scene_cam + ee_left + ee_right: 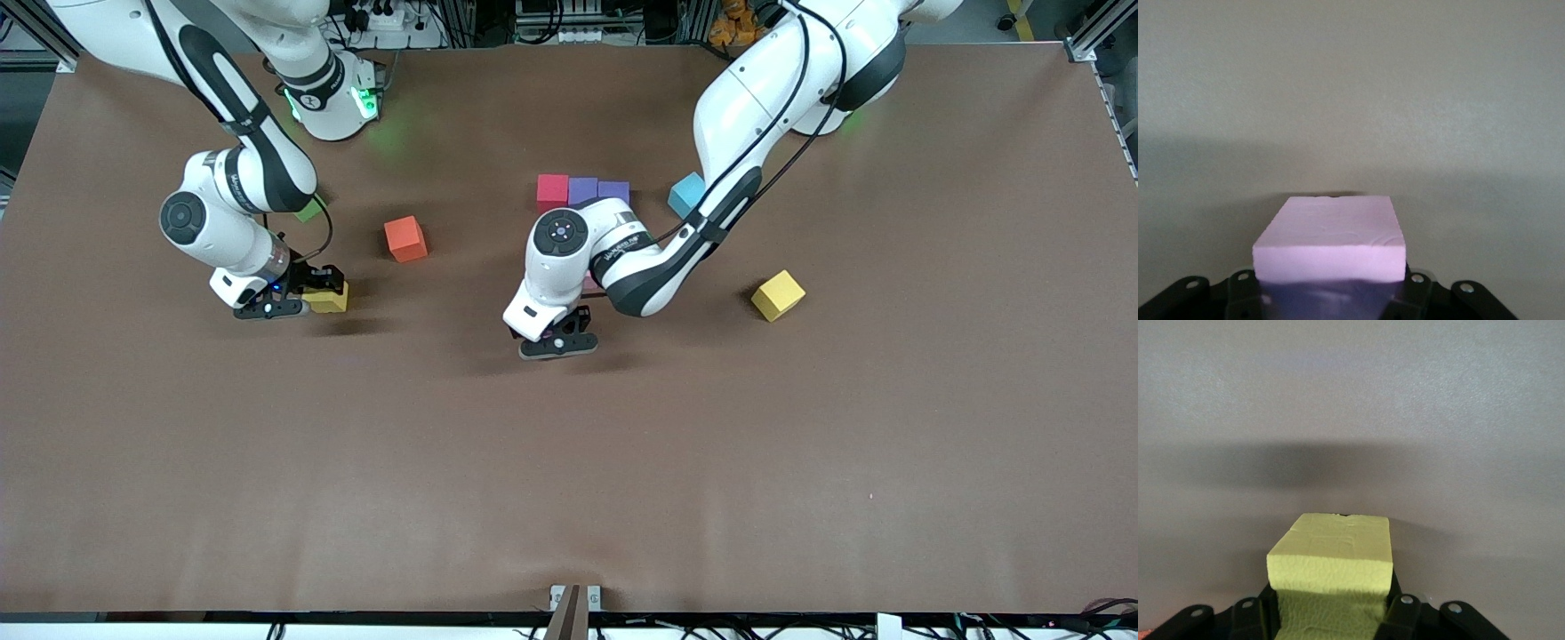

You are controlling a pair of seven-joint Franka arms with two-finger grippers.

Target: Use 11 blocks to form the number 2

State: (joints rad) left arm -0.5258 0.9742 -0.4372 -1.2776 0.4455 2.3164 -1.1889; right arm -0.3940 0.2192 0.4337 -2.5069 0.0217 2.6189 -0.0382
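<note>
Brown table (800, 444); left claw (558, 342) hides pink block (1330, 239)

Table (569, 498): brown matte cover, wide, lightly creased toward its edges.
Frame: aluminium rails (1098, 31) at the top corners.
Backdrop: cables and power strips (382, 16) along the top edge.
Light: soft overhead, faint green glow (396, 133) on the cover.

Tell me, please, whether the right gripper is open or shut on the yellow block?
Still closing on it: the right gripper has its fingers on both sides of the yellow block, low over the table.
</note>
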